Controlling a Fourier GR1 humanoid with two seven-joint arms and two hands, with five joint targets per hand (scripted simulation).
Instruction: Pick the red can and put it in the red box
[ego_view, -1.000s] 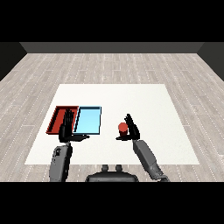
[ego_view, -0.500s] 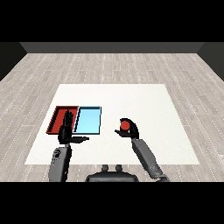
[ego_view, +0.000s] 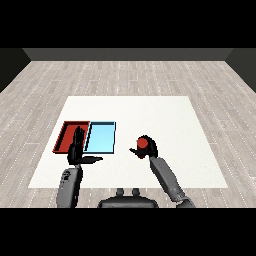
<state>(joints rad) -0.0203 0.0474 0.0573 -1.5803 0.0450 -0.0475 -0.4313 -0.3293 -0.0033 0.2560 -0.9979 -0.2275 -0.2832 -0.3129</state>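
Note:
The red can (ego_view: 142, 143) stands on the white table right of the trays, and my right hand (ego_view: 149, 150) is curled round it, thumb on its left side. The red tray (ego_view: 67, 136) lies at the left with the light blue tray (ego_view: 101, 137) beside it on the right. My left hand (ego_view: 77, 149) is held up with straight fingers over the near edge of the red tray, thumb pointing right, holding nothing. It hides part of the red tray's near right corner.
The white table (ego_view: 165, 115) stretches beyond and to the right of the can. Grey wooden floor surrounds it.
My right hand's fingers have curled from spread to wrapped round the red can. The left hand has barely moved.

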